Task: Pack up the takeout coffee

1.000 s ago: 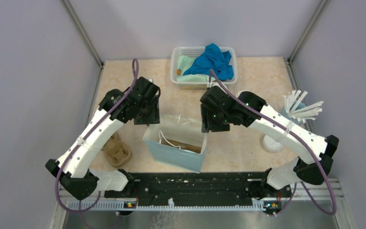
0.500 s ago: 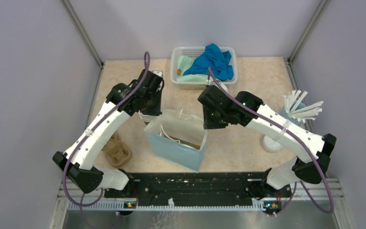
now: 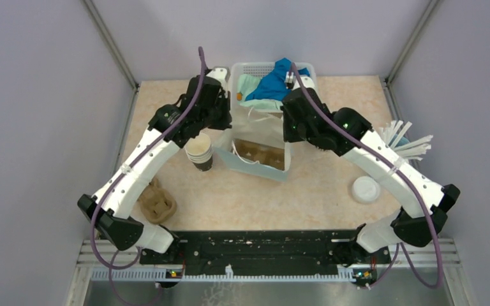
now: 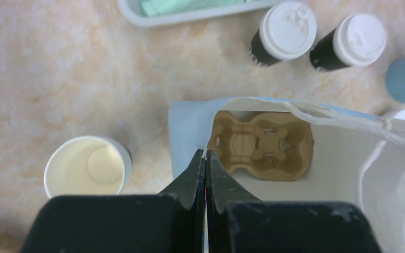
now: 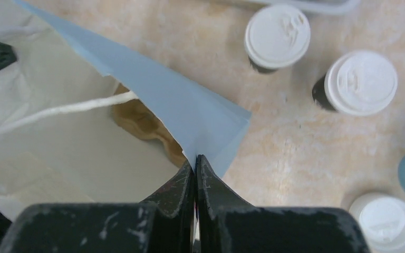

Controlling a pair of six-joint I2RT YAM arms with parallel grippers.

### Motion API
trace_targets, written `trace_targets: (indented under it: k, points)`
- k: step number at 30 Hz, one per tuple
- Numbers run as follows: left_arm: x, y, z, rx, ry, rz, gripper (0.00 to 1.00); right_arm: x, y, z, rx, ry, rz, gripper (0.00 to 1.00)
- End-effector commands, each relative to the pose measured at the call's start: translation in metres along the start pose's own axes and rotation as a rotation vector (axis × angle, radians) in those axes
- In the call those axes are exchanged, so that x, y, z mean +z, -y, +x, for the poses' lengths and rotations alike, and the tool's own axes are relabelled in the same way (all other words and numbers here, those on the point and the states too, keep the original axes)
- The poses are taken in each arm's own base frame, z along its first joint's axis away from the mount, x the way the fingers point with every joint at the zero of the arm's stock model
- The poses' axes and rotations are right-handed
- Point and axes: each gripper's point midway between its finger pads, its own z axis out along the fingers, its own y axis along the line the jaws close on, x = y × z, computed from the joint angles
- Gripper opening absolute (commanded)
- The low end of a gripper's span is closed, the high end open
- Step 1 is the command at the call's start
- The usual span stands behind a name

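An open takeout coffee cup (image 3: 199,152) (image 4: 87,166) with a cream inside and no lid stands left of the light blue paper bag (image 3: 258,167). Two lidded cups (image 4: 287,30) (image 4: 358,39) stand beyond the bag, and the right wrist view shows them too (image 5: 277,36) (image 5: 361,81). A loose white lid (image 3: 365,189) (image 5: 387,221) lies on the right. My left gripper (image 4: 205,154) (image 3: 220,124) is shut on the bag's left rim (image 4: 190,132). My right gripper (image 5: 195,158) (image 3: 288,131) is shut on the right rim corner (image 5: 211,132). The bag is spread open between them.
A brown pulp tray (image 4: 263,145) lies inside the bag and another (image 3: 156,203) rests on the table at the left. A white basket (image 3: 239,70) of cloths stands at the back. A blue cup of white sticks (image 3: 403,141) is at the right.
Both grippers closed on the bag's rim and carried the bag away from the near edge toward the basket. The open cup now shows to its left.
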Motion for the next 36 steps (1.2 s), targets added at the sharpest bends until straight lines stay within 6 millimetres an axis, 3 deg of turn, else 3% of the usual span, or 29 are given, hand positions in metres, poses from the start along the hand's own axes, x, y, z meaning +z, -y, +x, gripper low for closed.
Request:
trace_targets:
  k: [1,5,10,13,21,23,31,34,36]
  points:
    - [-0.003,0.016,-0.048,-0.034,0.275,0.099,0.0,0.002,-0.007,-0.041,-0.145,0.226,-0.053,0.0]
    - [0.005,0.017,-0.029,-0.082,0.421,0.192,0.0,0.019,-0.004,-0.03,-0.206,0.358,-0.093,0.0]
    - [0.001,0.023,-0.002,-0.109,0.486,0.306,0.0,0.01,-0.003,-0.031,-0.186,0.413,-0.129,0.04]
    - [-0.011,0.026,0.001,-0.112,0.533,0.36,0.0,0.002,-0.008,-0.022,-0.171,0.397,-0.172,0.11]
    - [-0.021,0.022,0.009,-0.122,0.529,0.364,0.0,-0.015,-0.006,0.0,-0.068,0.221,-0.174,0.35]
    - [-0.018,0.024,0.018,-0.115,0.498,0.377,0.0,-0.018,0.001,0.013,-0.066,0.156,-0.147,0.45]
    - [-0.014,0.022,0.046,-0.087,0.401,0.381,0.0,-0.046,0.014,0.046,-0.153,-0.063,-0.153,0.65]
    - [-0.015,0.015,0.052,-0.083,0.39,0.348,0.0,-0.057,0.024,0.046,-0.154,-0.061,-0.138,0.7]
    - [-0.017,0.012,0.055,-0.085,0.382,0.337,0.0,-0.066,0.017,0.038,-0.157,-0.032,-0.194,0.7]
